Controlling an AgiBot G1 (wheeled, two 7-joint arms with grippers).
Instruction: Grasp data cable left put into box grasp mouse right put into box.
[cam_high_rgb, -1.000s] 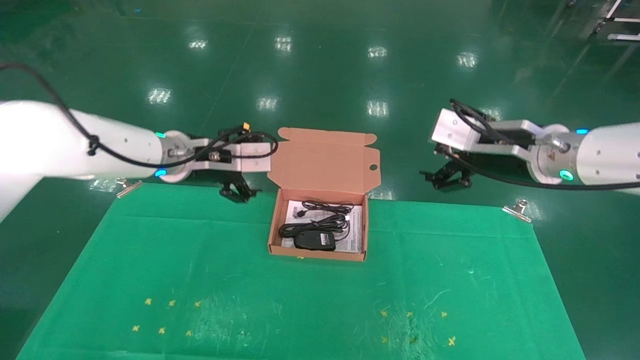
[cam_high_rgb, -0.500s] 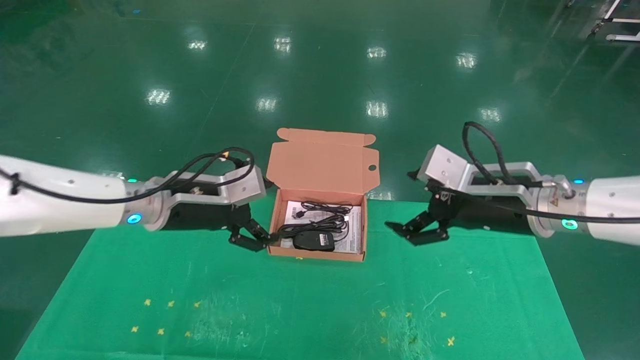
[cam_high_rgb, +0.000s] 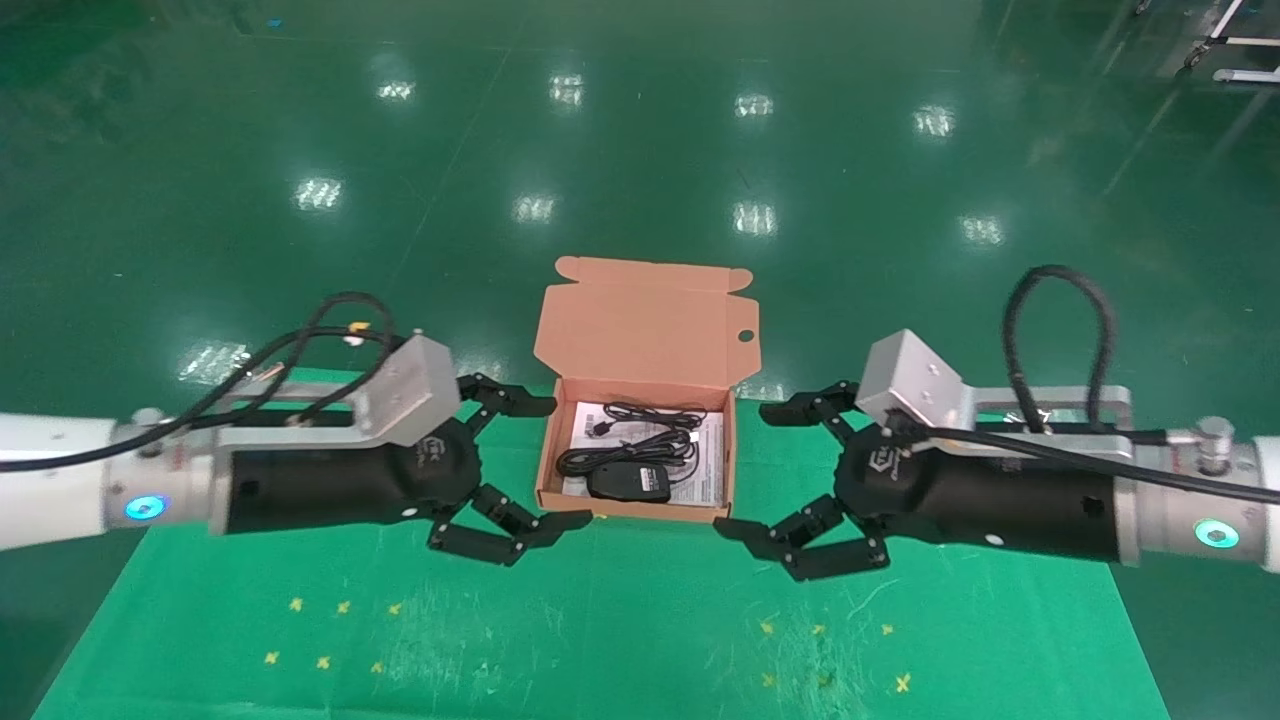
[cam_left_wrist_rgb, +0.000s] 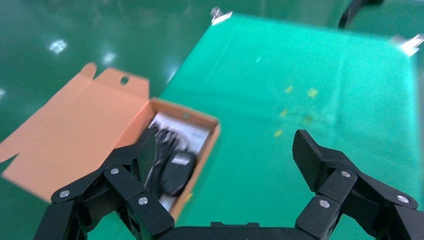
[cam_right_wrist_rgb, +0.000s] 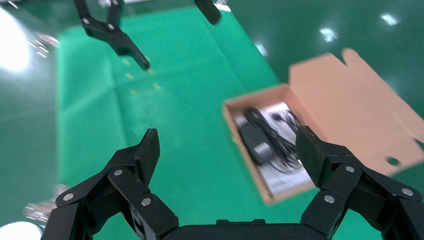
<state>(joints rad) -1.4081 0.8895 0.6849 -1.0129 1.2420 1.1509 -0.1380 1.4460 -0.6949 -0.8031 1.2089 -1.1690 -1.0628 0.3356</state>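
The salmon-orange box (cam_high_rgb: 650, 330) stands open at the middle of the table's back edge, its flap lid raised at the back. Inside, the black mouse (cam_high_rgb: 628, 482) lies at the front and the black data cable (cam_high_rgb: 655, 412) lies looped behind it, on a white leaflet. My left gripper (cam_high_rgb: 560, 462) is open and empty just left of the box. My right gripper (cam_high_rgb: 748, 470) is open and empty just right of it. The left wrist view shows the box (cam_left_wrist_rgb: 207, 125), mouse (cam_left_wrist_rgb: 177, 170) and gripper (cam_left_wrist_rgb: 225, 147). The right wrist view shows the box (cam_right_wrist_rgb: 235, 125), mouse (cam_right_wrist_rgb: 255, 142), cable (cam_right_wrist_rgb: 277, 132) and gripper (cam_right_wrist_rgb: 227, 144).
A green cloth (cam_high_rgb: 640, 620) covers the table, clipped at its far corners (cam_left_wrist_rgb: 220, 15). Small yellow cross marks (cam_high_rgb: 330, 630) lie near the front left and front right (cam_high_rgb: 830, 650). Shiny green floor lies beyond the table's edges.
Both arms have swung toward the front of the table, still flanking the box. Both grippers now stand open wide at its two sides. The box's contents have not moved.
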